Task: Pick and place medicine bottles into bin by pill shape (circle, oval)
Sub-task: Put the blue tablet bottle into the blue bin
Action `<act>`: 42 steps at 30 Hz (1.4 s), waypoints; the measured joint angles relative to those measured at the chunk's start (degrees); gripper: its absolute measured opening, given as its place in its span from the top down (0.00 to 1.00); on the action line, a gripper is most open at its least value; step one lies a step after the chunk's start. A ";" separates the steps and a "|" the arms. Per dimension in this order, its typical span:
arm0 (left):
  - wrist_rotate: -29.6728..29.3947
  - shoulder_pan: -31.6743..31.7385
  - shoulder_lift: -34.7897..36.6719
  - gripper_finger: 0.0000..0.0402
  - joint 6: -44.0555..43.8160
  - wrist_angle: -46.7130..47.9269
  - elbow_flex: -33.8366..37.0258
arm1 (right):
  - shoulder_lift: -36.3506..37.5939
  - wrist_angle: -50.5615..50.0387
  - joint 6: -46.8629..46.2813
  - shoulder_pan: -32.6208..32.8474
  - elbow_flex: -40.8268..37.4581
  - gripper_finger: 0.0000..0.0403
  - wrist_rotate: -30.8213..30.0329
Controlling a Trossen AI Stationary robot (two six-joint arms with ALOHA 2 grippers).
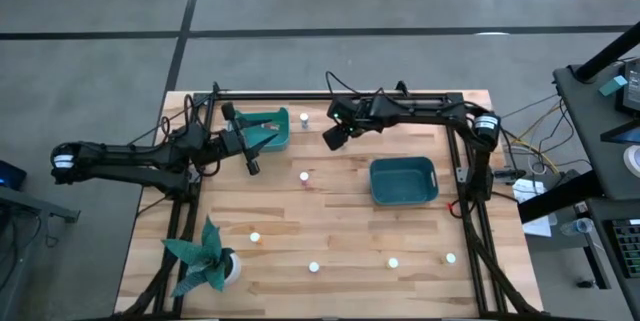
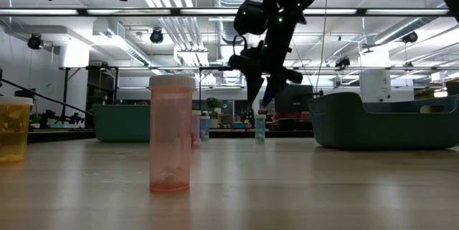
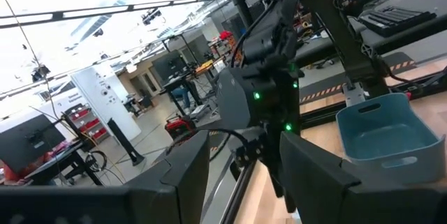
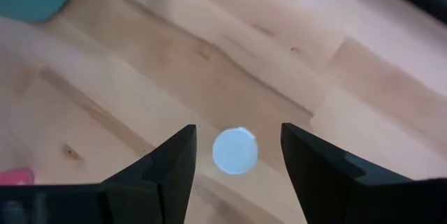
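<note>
In the high view the right claw [image 1: 335, 137] hangs above the upper middle of the wooden surface [image 1: 340, 221], just right of centre in the frame. Its wrist view shows the two dark fingers [image 4: 167, 172] spread apart with bare wood between them. The white cap of one medicine bottle [image 4: 235, 151] sits in that gap, touching neither finger, so the claw is released and grasps nothing.

The left claw [image 1: 250, 156] rests at the upper left of the surface, beside the teal tray [image 1: 268, 129] there. Its fingers [image 3: 178, 175] also stand apart and empty, pointing toward the right arm.

A second teal tray [image 1: 404, 181] lies right of centre. The bottles stand scattered and well apart:
- one [image 1: 304, 117] near the top edge, just right of the upper-left tray
- one [image 1: 305, 175] at mid-surface
- four along the lower part of the frame [image 1: 255, 237], [image 1: 314, 267], [image 1: 393, 261] and [image 1: 451, 257]

A teal paper plant [image 1: 203, 258] in a white pot occupies the lower left corner.

In the low view a translucent pinkish bottle [image 2: 171, 133] stands upright in the left foreground. A yellowish bottle [image 2: 13, 130] stands at the far left edge, and a small bottle [image 2: 259, 127] stands farther back under the dark arm.
</note>
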State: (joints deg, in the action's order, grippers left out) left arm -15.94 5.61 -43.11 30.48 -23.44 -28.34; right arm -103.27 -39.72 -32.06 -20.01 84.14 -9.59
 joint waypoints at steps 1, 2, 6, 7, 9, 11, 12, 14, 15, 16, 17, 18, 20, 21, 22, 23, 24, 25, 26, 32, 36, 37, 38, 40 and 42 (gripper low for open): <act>0.00 0.00 0.00 0.60 -0.02 0.00 0.00 | -0.42 0.00 -0.20 0.02 0.00 0.50 0.52; 0.00 0.00 0.00 0.60 0.00 0.02 0.00 | -0.80 0.05 -0.25 0.02 0.00 0.50 1.01; 0.00 0.00 0.02 0.60 0.18 0.00 0.04 | -1.98 0.05 -0.35 0.25 0.00 0.50 1.24; 0.00 0.00 0.02 0.60 0.20 0.00 0.08 | -2.28 0.10 -0.36 0.38 0.00 0.50 1.22; 0.00 0.00 0.02 0.60 0.22 0.00 0.09 | -2.77 0.20 -0.36 0.52 0.00 0.50 1.25; 0.00 0.00 0.02 0.60 0.26 -0.02 0.09 | -3.47 0.23 -0.42 0.66 0.00 0.50 1.26; 0.00 0.00 0.02 0.60 0.29 -0.02 0.10 | -3.68 0.15 -0.66 0.66 -0.02 0.50 1.40; 0.00 0.00 0.02 0.60 0.32 -0.02 0.13 | -4.21 0.02 -0.93 0.66 -0.02 0.50 1.54; 0.00 0.00 0.02 0.60 0.34 -0.04 0.13 | -4.37 0.16 -0.93 0.66 -0.02 0.50 1.56; 0.00 0.00 0.02 0.60 0.35 -0.02 0.15 | -4.46 0.15 -0.93 0.66 -0.02 0.50 1.57; 0.00 0.00 0.02 0.60 0.35 -0.03 0.15 | -4.53 0.07 -0.93 0.63 -0.02 0.50 1.56; 0.00 0.00 0.02 0.60 0.35 -0.04 0.15 | -4.54 0.10 -0.93 0.63 -0.02 0.50 1.56; 0.00 0.00 0.02 0.60 0.37 -0.02 0.15 | -4.54 0.14 -0.93 0.63 -0.02 0.52 1.58; 0.00 0.00 0.02 0.60 0.42 -0.04 0.15 | -4.54 0.12 -0.99 0.63 -0.02 0.53 1.60; 0.00 0.00 0.02 0.60 0.44 -0.04 0.15 | -4.54 0.10 -1.08 0.63 -0.02 0.55 1.63; 0.00 0.00 0.02 0.60 0.44 -0.04 0.15 | -4.54 0.06 -1.13 0.63 -0.02 0.57 1.63; 0.00 0.00 0.02 0.60 0.46 -0.04 0.15 | -4.54 0.06 -1.11 0.63 -0.02 0.59 1.64; 0.00 0.00 0.02 0.60 0.46 -0.04 0.15 | -4.54 0.05 -1.13 0.63 -0.02 0.61 1.63; 0.00 0.00 0.02 0.60 0.46 -0.04 0.15 | -4.54 0.04 -1.20 0.63 -0.02 0.63 1.63; 0.00 0.00 0.02 0.60 0.46 -0.04 0.15 | -4.54 -0.03 -1.56 0.66 -0.02 0.74 1.65; 0.00 0.00 0.02 0.60 0.46 -0.04 0.15 | -4.54 -0.03 -1.59 0.66 -0.02 0.73 1.65; 0.00 0.00 0.02 0.60 0.46 -0.04 0.15 | -4.54 -0.03 -1.59 0.66 -0.02 0.72 1.65; 0.00 0.00 0.02 0.60 0.46 -0.04 0.15 | -4.52 -0.05 -1.59 0.66 -0.02 0.71 1.65; 0.00 0.00 0.02 0.60 0.44 -0.04 0.15 | -4.18 -0.18 -1.56 0.66 -0.03 0.70 1.65; 0.00 0.00 0.02 0.60 0.45 -0.04 0.15 | -3.27 -0.38 -1.52 0.66 -0.04 0.70 1.65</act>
State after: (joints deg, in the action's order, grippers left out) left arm -15.94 5.61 -43.09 30.93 -23.49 -28.18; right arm -106.54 -40.10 -33.58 -19.35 84.09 -7.94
